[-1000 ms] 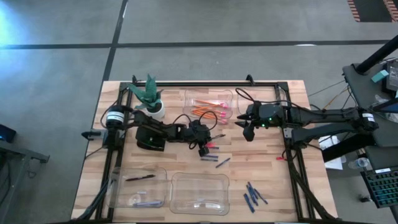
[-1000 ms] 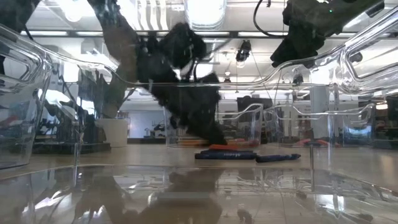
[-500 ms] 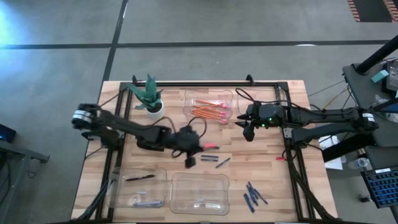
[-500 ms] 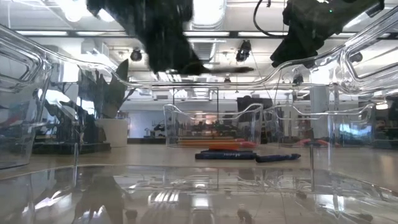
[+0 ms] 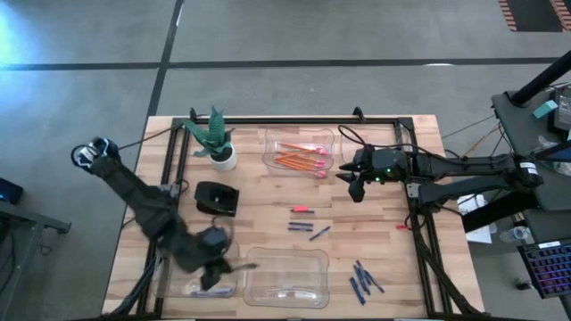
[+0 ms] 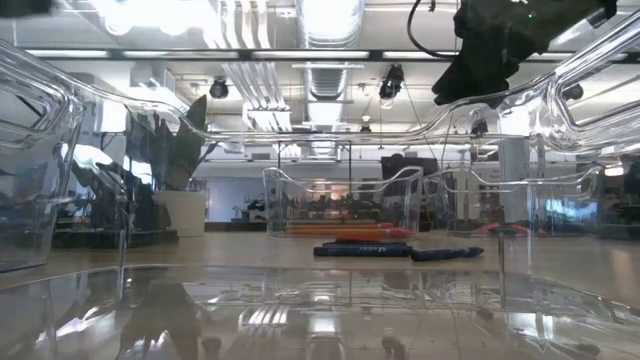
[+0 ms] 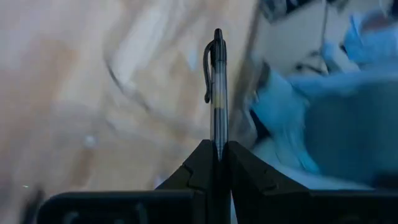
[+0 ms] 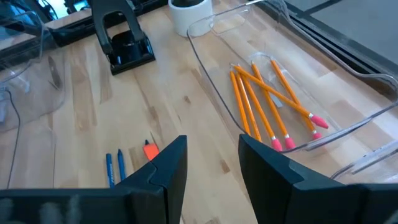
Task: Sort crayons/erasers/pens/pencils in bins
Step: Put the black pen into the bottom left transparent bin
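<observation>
Holding a slim dark pen (image 7: pixel 217 93) pinched between its closed fingers, the left claw (image 5: pixel 214 265) hangs over the clear bin (image 5: pixel 198 267) at the near left corner of the desk (image 5: pixel 259 192); the pen sticks out past the fingertips toward the neighbouring bin (image 5: pixel 287 277). Under and beside this claw, inside the left bin, lie a couple of dark sticks, hard to make out. The neighbouring bin is empty.

Well away from the left claw, the right claw (image 5: pixel 357 189) hovers with its fingers (image 8: pixel 168 163) apart and nothing between them. Just beside it sits the far bin (image 8: pixel 323 134) holding the orange pencils (image 8: pixel 261 99) with pink ends. Between the two claws, on bare wood, lie a small red eraser (image 5: pixel 302 209) and a few blue pens (image 5: pixel 303 228). Near the right front corner lies a cluster of dark-blue crayons (image 5: pixel 361 278). A black box (image 5: pixel 216 198) and a potted plant (image 5: pixel 217 138) stand farther back.
</observation>
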